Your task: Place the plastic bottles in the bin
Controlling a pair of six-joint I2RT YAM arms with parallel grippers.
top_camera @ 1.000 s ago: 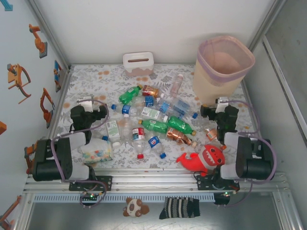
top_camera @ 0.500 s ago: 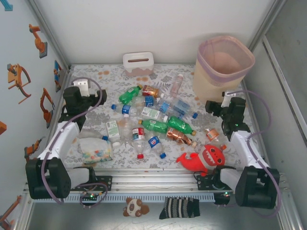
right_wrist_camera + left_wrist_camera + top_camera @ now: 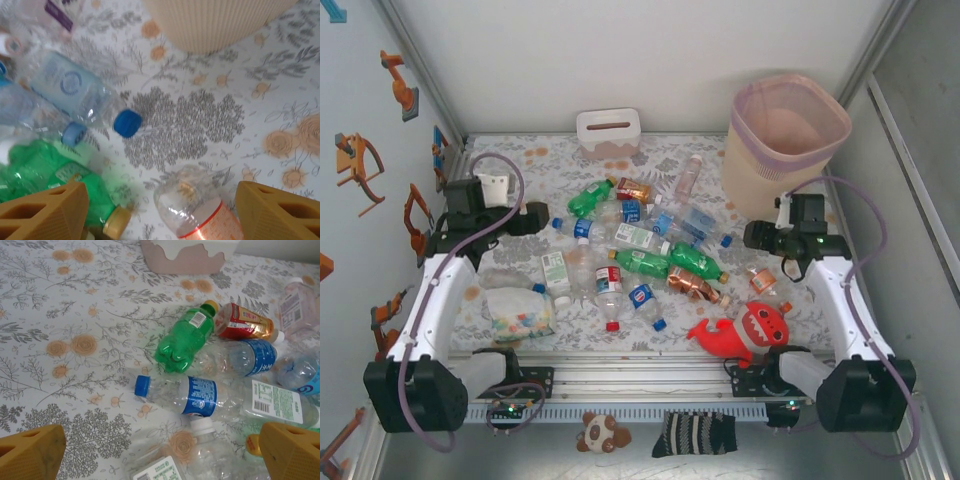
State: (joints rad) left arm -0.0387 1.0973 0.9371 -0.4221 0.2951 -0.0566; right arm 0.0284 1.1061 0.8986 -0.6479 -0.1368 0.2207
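lying jumbled, clear, green and copper plastic bottles (image 3: 642, 262); left jaws and right jaws spread

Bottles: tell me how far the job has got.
Done: nothing yet; no bottle shows inside the bin. In hand: nothing; the left hand and the right hand are both open and empty, high at the sides of the pile. Left: all the plastic bottles, lying scattered on the table.

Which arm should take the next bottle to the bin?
Right. An orange-labelled bottle lies below the open right fingers, with the bin just beyond. The left fingers are open beside bottles, but far across from the bin.
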